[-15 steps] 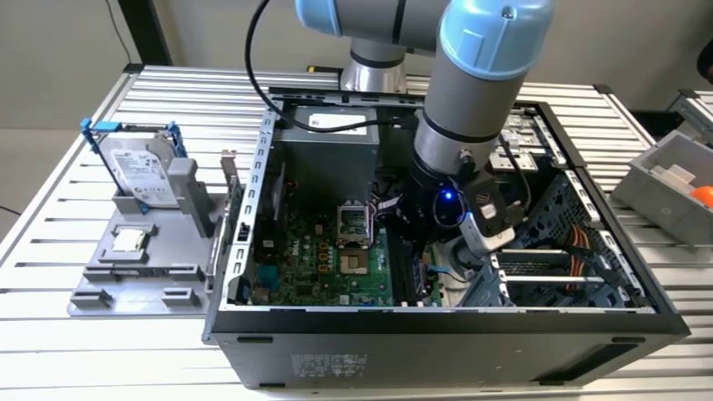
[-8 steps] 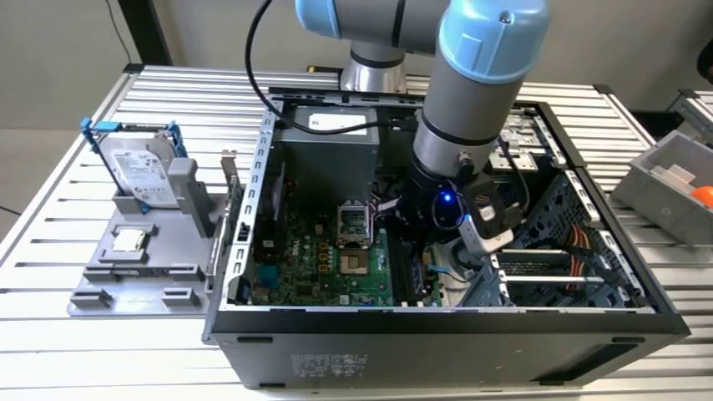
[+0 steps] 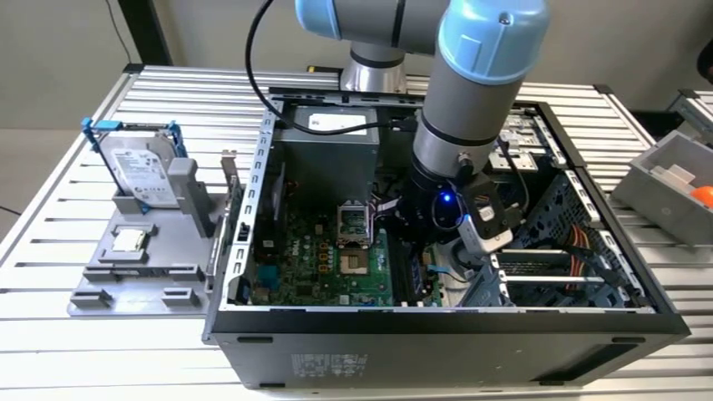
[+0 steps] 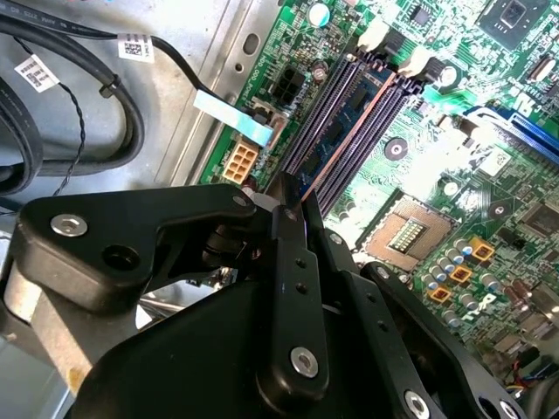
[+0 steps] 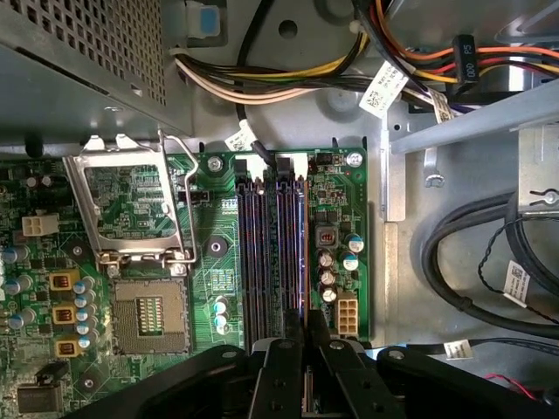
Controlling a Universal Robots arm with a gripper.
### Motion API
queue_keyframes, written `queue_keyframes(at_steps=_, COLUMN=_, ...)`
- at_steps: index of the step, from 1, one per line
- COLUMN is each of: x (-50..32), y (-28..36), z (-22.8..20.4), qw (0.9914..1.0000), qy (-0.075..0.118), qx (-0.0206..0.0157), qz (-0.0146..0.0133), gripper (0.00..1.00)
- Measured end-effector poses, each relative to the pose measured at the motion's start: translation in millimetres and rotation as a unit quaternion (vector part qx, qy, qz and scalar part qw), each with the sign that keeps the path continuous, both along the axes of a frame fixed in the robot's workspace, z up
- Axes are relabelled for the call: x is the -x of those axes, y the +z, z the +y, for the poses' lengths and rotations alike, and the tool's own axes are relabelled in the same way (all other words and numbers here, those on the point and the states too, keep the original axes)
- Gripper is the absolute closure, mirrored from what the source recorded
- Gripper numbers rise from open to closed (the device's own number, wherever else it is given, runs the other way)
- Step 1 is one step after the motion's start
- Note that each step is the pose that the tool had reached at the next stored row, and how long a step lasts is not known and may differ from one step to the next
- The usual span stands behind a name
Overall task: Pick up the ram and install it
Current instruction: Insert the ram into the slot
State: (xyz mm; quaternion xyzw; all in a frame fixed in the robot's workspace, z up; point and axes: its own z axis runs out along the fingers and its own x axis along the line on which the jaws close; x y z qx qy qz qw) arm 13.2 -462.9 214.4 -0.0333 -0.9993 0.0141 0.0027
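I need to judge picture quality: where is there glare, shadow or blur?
Exterior view: even light, case interior shadowed under the arm. Second wrist view: gripper close and soft, glare on the motherboard. First wrist view: slots sharp, gripper dark.

Green motherboard (image 5: pixel 218 262), black gripper (image 4: pixel 293 205), blue-framed silver hard drive (image 3: pixel 142 167)

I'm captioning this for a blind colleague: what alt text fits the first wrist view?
The gripper hangs directly over the memory slots of a green motherboard. Beside the slots an empty processor socket has its metal cover flipped open; bundled cables cross the case.
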Motion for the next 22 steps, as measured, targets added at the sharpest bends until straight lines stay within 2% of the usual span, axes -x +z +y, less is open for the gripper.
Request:
queue_keyframes(at_steps=16, x=0.0, y=-0.1, z=0.0, qw=1.0, qy=0.0, qx=-0.0001, qz=0.0003, gripper=1.0)
queue_keyframes(at_steps=22, x=-0.5, y=-0.1, z=0.0, qw=0.99996, qy=0.009, qx=-0.0001, qz=0.0003, gripper=1.0)
